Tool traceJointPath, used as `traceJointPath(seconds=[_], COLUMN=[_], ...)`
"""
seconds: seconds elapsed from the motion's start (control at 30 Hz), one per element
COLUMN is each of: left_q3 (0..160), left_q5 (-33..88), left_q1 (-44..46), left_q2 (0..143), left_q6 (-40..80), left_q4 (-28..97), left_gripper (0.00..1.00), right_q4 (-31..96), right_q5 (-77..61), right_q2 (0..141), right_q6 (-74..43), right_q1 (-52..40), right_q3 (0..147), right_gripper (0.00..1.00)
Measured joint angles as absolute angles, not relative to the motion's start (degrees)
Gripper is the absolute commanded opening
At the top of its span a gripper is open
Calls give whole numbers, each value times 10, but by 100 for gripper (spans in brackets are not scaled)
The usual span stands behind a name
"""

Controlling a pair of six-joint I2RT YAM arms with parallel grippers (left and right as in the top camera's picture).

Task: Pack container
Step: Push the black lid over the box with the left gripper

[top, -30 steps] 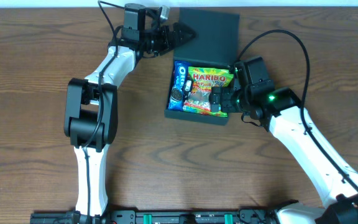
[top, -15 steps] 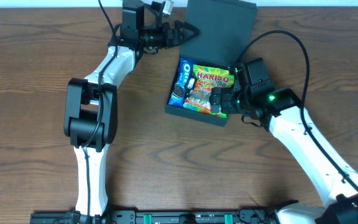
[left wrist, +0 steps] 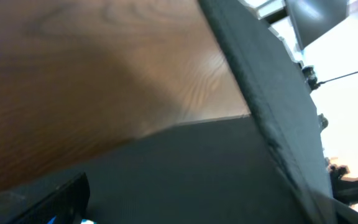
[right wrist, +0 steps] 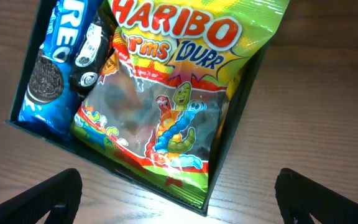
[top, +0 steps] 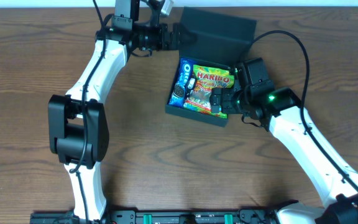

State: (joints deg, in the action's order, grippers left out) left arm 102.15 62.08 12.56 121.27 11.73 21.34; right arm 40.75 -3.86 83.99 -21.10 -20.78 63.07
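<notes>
Overhead: the container [top: 193, 114] sits on the desk [top: 42, 81] just off centre toward 1 o'clock. Its lid [top: 219, 34] is raised at the 12 o'clock edge. Inside lie a Haribo bag [top: 207, 87] and, at 9 o'clock, an Oreo pack [top: 180, 79]. The left gripper [top: 178, 36] meets the lid's 9 o'clock edge with its jaws spread, not clamped on it. The right gripper [top: 219, 99] hangs over the 4 o'clock corner.

Left wrist: the lid's dark matte face [left wrist: 197, 168] fills the lower and right part of the frame, tilted above the wood. A firm pinch cannot be made out.

Right wrist: both fingers stand wide apart and empty over the container's wall [right wrist: 241, 106]. The bag [right wrist: 166, 106] nearly fills the space.

The box looks stiff, light and matte (so unlikely to slip). The lid's free edge seems the best hold, with a wall braced against sliding. The soft bag may bulge and resist closing.
</notes>
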Motion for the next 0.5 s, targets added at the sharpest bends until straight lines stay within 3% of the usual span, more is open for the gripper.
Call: traceJointPath(seconds=[0.5], left_q3=[1022], left_q5=[517], left_q1=[133], left_q2=[1127], left_q6=[-40], left_q4=[476], left_gripper=[96], right_q4=[393], right_q5=[-60], right_q2=[821], right_q6=[-216], right_q1=[-228], right_q3=[630], right_gripper=[99])
